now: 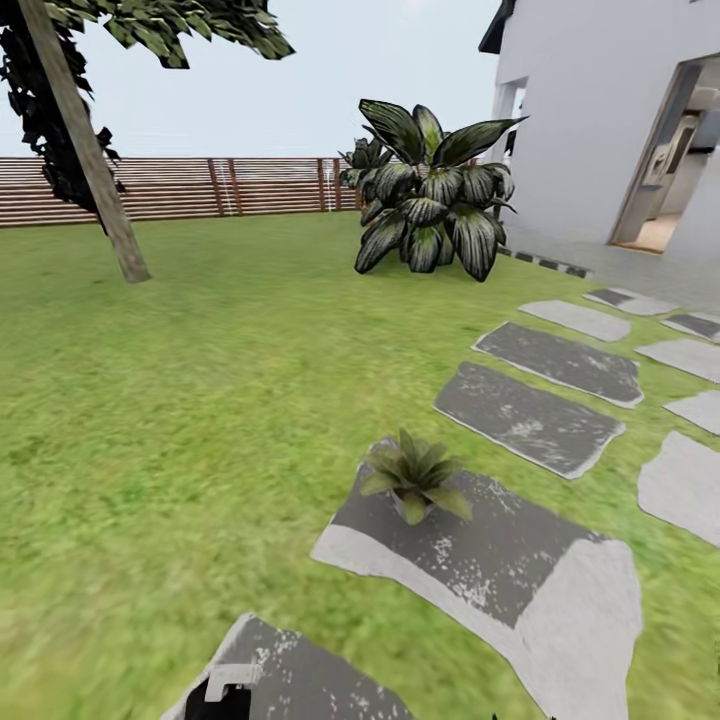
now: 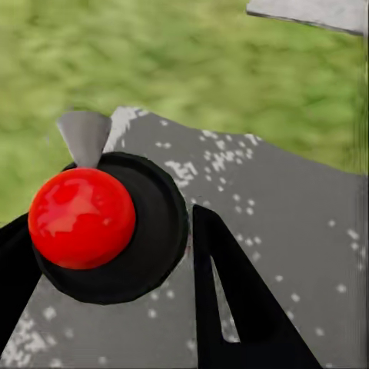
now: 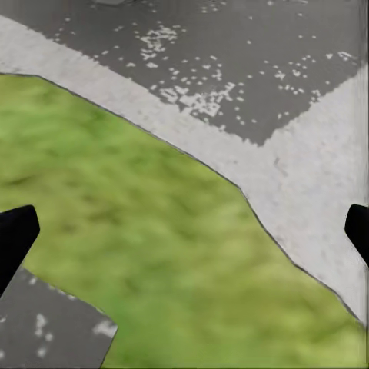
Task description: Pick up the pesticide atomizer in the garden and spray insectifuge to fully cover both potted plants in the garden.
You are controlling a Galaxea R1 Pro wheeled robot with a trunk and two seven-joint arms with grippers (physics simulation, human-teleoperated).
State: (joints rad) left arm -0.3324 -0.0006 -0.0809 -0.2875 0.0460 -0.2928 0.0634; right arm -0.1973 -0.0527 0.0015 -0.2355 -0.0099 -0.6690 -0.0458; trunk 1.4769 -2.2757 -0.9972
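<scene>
Pesticide atomizer: bottom edge of the head view, left of centre. White boxy head on a black body, with a grey stepping stone behind it.

- Left wrist view: atomizer seen end-on as a round black body with a glossy red dome and a grey tapered nozzle. It sits between the left gripper jaws. One black finger is against the body's edge and the other is at its far side, so the jaws are clamped on it. Speckled grey stone below, with grass beyond.
- Right gripper: jaws wide apart, fingertips at opposite edges of its wrist view, nothing between them. It's over grass beside a pale-edged stone.
- One potted plant: green rosette in a small grey pot, upright, on the far left corner of a large stepping stone ahead and to the right of the atomizer, well apart from it.
- More stones run off to the right across the lawn toward a white house.
- Background: broad-leaved bush, brown slatted fence, leaning tree trunk at left.
</scene>
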